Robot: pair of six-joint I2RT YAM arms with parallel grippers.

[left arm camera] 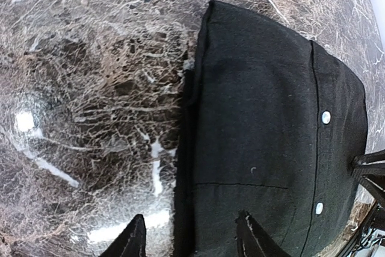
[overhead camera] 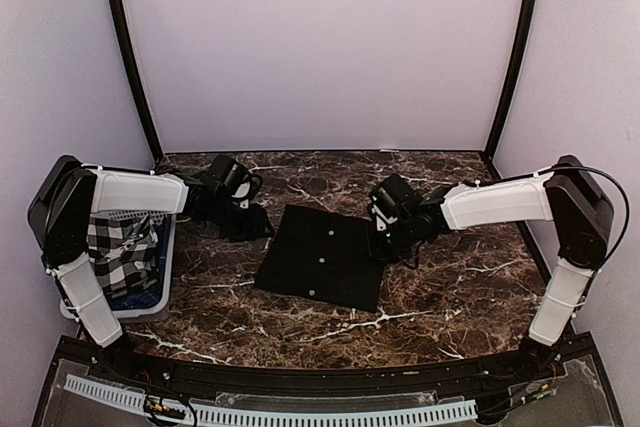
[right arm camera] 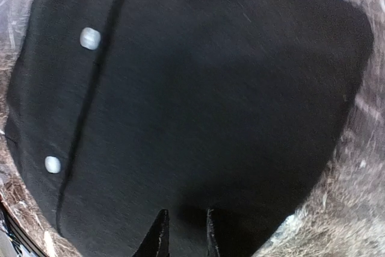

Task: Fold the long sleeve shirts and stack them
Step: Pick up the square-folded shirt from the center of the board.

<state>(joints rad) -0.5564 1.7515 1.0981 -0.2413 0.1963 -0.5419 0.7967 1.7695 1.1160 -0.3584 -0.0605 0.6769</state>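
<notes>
Left gripper (left arm camera: 189,219), right gripper (right arm camera: 185,216): black shirt (overhead camera: 320,257) between

A folded black shirt (overhead camera: 322,255), pale buttons up, lies mid-worktop (overhead camera: 450,297). The left arm (overhead camera: 140,190) reaches its far left corner, the right arm (overhead camera: 495,204) its right edge. A white basket (overhead camera: 168,267) at left holds checked cloth (overhead camera: 120,247).

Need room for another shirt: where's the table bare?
Bare: the strip between the folded black buttoned shirt and the front edge, and the far strip by the back wall. Crowded: the middle, and the left by the white slatted plastic basket.
</notes>
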